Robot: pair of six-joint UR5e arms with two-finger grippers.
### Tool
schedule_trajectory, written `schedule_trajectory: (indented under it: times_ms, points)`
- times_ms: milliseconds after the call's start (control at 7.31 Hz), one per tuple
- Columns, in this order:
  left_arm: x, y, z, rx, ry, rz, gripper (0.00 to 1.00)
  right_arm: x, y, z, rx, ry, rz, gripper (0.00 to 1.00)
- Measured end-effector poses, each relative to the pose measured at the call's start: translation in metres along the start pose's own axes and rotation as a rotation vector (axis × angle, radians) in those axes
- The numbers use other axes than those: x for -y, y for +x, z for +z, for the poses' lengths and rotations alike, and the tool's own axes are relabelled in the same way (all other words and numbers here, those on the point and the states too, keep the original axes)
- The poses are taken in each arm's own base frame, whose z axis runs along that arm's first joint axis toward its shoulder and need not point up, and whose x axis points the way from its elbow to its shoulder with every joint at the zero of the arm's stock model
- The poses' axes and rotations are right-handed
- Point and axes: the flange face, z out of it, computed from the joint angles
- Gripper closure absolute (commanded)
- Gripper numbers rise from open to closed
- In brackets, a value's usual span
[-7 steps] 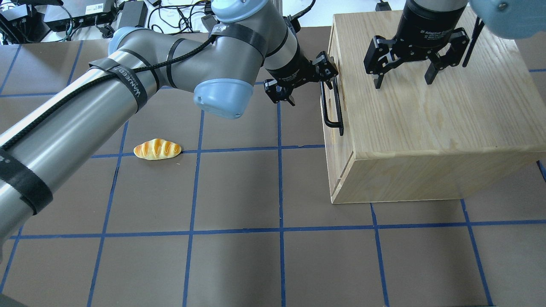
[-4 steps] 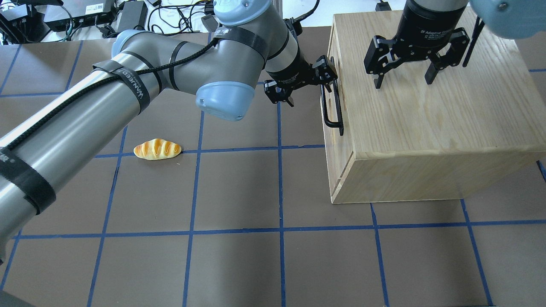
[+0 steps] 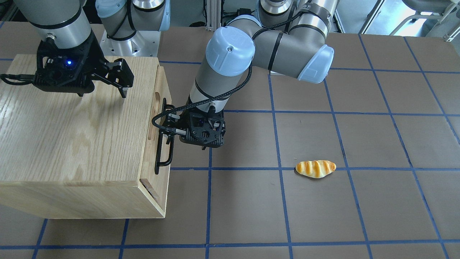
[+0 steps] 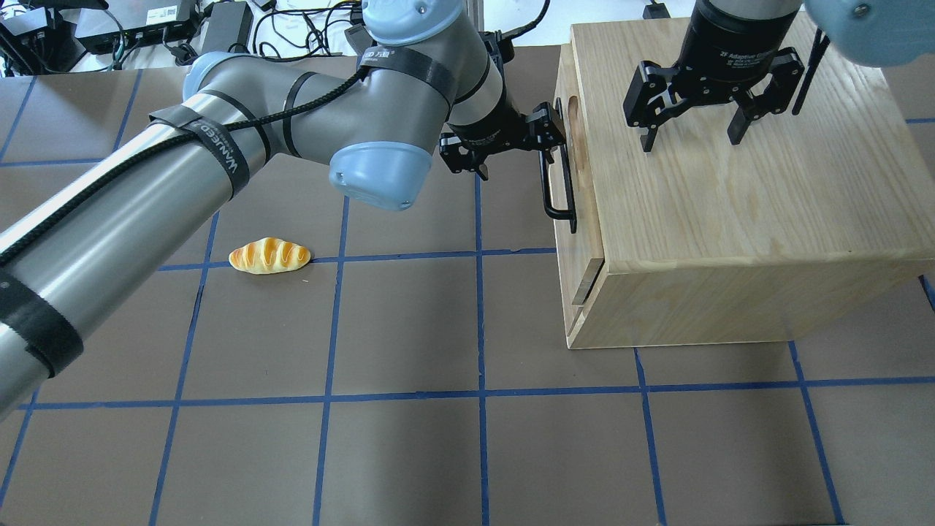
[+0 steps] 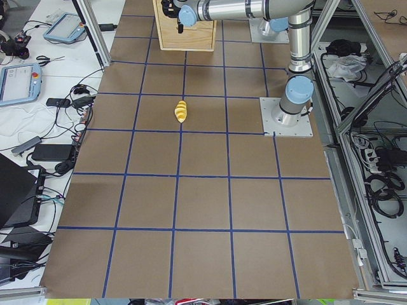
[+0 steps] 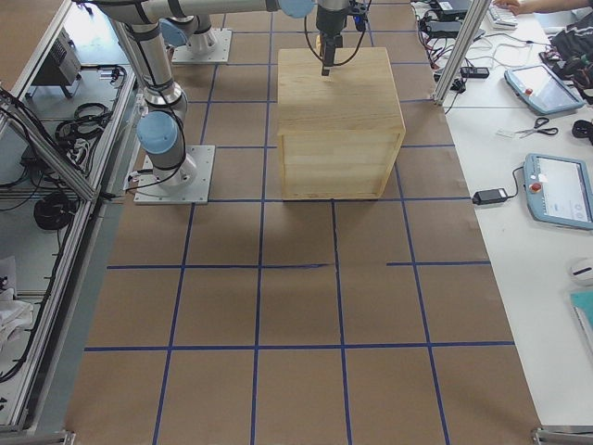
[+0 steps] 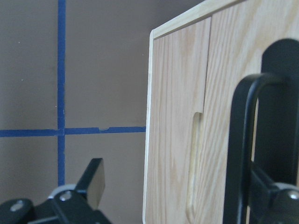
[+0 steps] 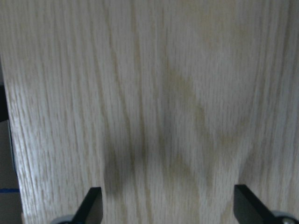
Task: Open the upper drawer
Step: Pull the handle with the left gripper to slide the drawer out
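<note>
The upper drawer (image 4: 577, 245) is out a little from the oak cabinet (image 4: 730, 219), with a gap at its near corner. Its front panel (image 3: 166, 90) carries a long black bar handle (image 4: 559, 193) (image 3: 163, 158) and an oval slot. My left gripper (image 4: 515, 153) (image 3: 187, 142) is open, with one finger behind the handle's far end and the other out over the table. The left wrist view shows the handle bar (image 7: 238, 154) right before that finger. My right gripper (image 4: 692, 139) (image 3: 102, 94) is open and empty, fingertips down close over the cabinet's top.
A toy bread roll (image 4: 270, 256) (image 3: 315, 168) lies on the brown mat left of the cabinet, on a blue tape line. The cabinet stands at the table's right side. Cables and boxes lie beyond the far edge.
My left gripper has moved left with the handle, and the upper drawer has slid a little out of the cabinet. The right gripper has not moved.
</note>
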Motion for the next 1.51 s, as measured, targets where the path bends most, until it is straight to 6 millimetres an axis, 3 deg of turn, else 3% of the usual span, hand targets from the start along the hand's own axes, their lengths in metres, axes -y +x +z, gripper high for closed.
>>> schedule_trajectory:
  times_ms: [684, 1095, 1505]
  points:
    - [-0.003, -0.020, -0.006, 0.009, 0.003, 0.018, 0.00, 0.000, 0.000, 0.000, 0.000, 0.000, -0.001, 0.00]
    - [0.013, -0.061, -0.031, 0.015, 0.023, -0.002, 0.00, 0.000, 0.000, 0.000, 0.000, 0.000, -0.001, 0.00]
    - [0.020, -0.098, -0.038, 0.030, 0.019, -0.058, 0.00, 0.000, 0.000, 0.000, 0.000, -0.001, -0.001, 0.00]
